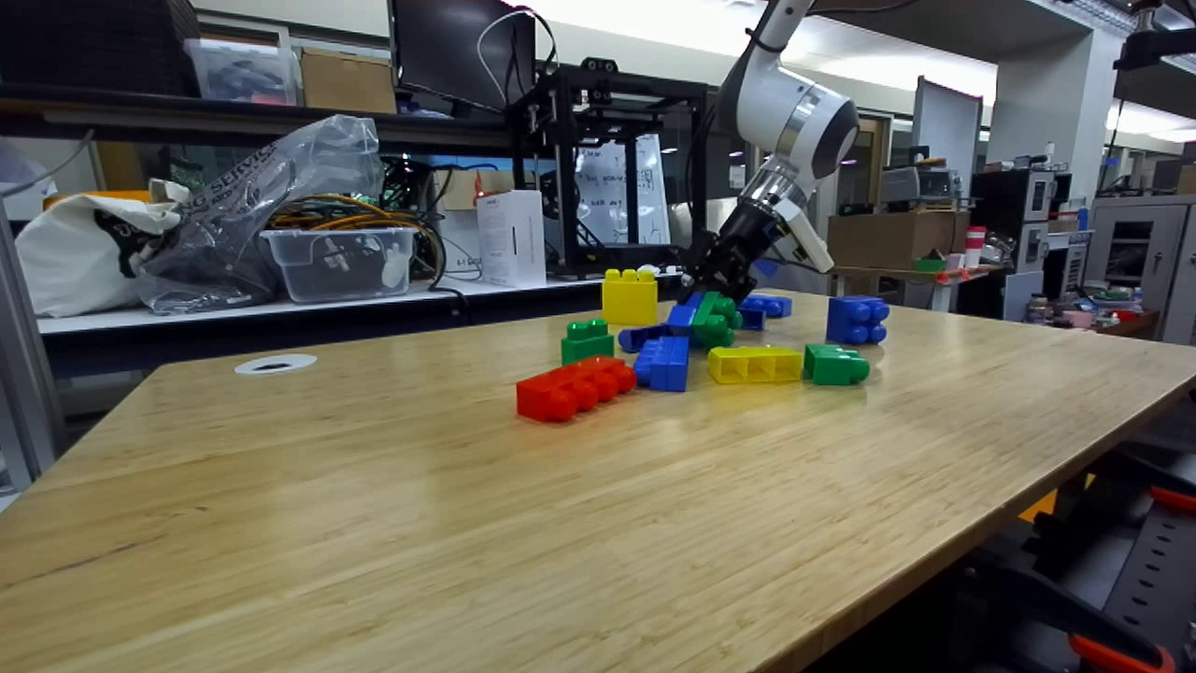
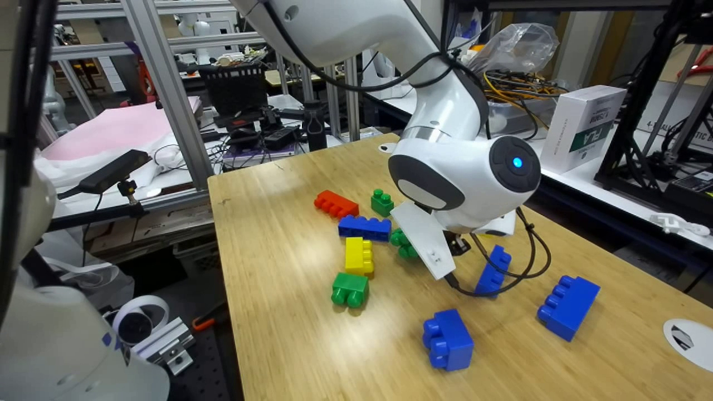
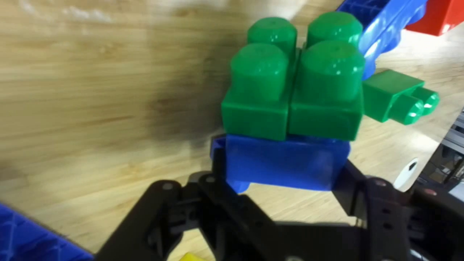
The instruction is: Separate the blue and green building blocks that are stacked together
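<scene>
Pairs solid bright green block (image 3: 279, 107) with solid deep blue block (image 3: 284, 163), against black gripper (image 3: 282, 171), red brick (image 1: 572, 383), bright yellow brick (image 1: 629, 304) and tan wooden tabletop (image 1: 467, 523) streaked with fine brown grain

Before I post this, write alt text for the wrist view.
The gripper grips a blue block with a four-stud green block stacked on it. At upper right on the wooden table: another green block, plus parts of another blue block and a red block.
</scene>
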{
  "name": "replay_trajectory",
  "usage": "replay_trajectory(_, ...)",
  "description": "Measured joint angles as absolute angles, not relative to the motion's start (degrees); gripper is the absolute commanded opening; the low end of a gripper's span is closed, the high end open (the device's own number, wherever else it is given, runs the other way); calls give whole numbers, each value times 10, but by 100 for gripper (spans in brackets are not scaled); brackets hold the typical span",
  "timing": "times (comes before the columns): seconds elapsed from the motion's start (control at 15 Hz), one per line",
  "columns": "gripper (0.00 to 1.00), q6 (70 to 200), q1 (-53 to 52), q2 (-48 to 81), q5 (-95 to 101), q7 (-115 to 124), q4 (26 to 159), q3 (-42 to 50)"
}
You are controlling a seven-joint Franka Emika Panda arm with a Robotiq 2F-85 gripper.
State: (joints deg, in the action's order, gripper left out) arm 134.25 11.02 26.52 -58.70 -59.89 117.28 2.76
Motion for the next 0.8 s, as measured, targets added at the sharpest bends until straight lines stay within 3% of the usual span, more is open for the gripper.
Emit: replay_trajectory(0.8, 45, 1773, 3, 246, -594, -565, 1246, 23)
